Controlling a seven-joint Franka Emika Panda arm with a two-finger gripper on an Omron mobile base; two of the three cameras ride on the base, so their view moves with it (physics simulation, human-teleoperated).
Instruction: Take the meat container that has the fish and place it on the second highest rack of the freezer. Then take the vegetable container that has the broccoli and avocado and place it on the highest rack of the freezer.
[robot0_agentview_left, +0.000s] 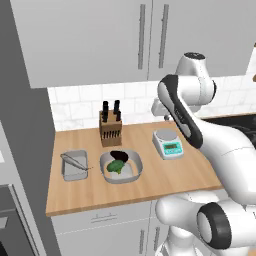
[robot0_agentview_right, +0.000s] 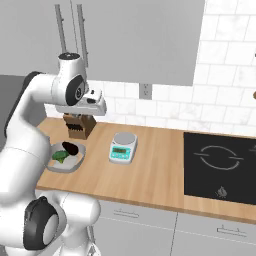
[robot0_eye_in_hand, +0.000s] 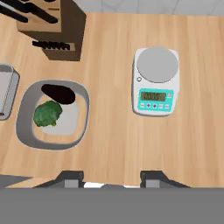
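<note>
On the wooden counter (robot0_agentview_left: 150, 185) we see two grey containers side by side. The squarish meat container (robot0_agentview_left: 75, 166) on the left holds the thin silvery fish (robot0_agentview_left: 74, 161). Just to its right, the rounded vegetable container (robot0_agentview_left: 120, 167) holds the bright green broccoli (robot0_agentview_left: 117, 166) and the dark avocado (robot0_agentview_left: 119, 156), the two touching. Behind them, against the tiled wall, stands a wooden knife block (robot0_agentview_left: 110, 129). A white kitchen scale (robot0_agentview_left: 168, 142) with a teal display sits to the right of the vegetable container, apart from it. In the right base view a black cooktop (robot0_agentview_right: 220, 167) lies at the counter's far right. Our pincer (robot0_eye_in_hand: 111, 178) hangs above the counter, looking down between the vegetable container and the scale; its fingers (robot0_eye_in_hand: 70, 178) stand partly apart and hold nothing.
</note>
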